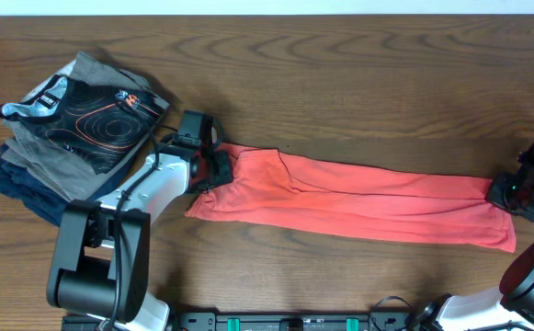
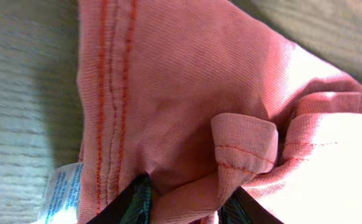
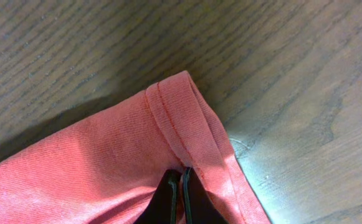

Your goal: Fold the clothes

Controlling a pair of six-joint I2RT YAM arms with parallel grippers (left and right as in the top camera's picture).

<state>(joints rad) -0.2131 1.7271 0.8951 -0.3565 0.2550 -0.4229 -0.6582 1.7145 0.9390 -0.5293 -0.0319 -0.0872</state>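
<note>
**A:** What takes up most of the view?

**B:** A dark brown wood-grain table (image 1: 358, 83). Past its far edge there's only a pale strip.

**A:** And the clothes?

**B:** A coral-red T-shirt (image 1: 368, 202) lies flat on the table as a long narrow band. It runs from left of centre out to the right side. It's plain smooth cotton with layers overlapping along its length and a few slanting creases. No print shows on this face.

**A:** Anything beside it?

**B:** There's a pile at the far left, just left of the shirt. A black garment (image 1: 101, 115) with orange contour lines sits on top, a grey garment (image 1: 60, 156) under it, and a navy garment (image 1: 23, 188) at the bottom.

**A:** The arms?

**B:** The left gripper (image 1: 213, 170) is clamped on a bunch of cloth at the shirt's left end, which puckers between its fingers. The right gripper (image 1: 515, 191) pinches the opposite end, its fingers nearly together on the double-stitched hem (image 3: 168, 124).

**A:** Small details?

**B:** A white care label (image 2: 59, 193) with blue print pokes out by the left fingers.
</note>
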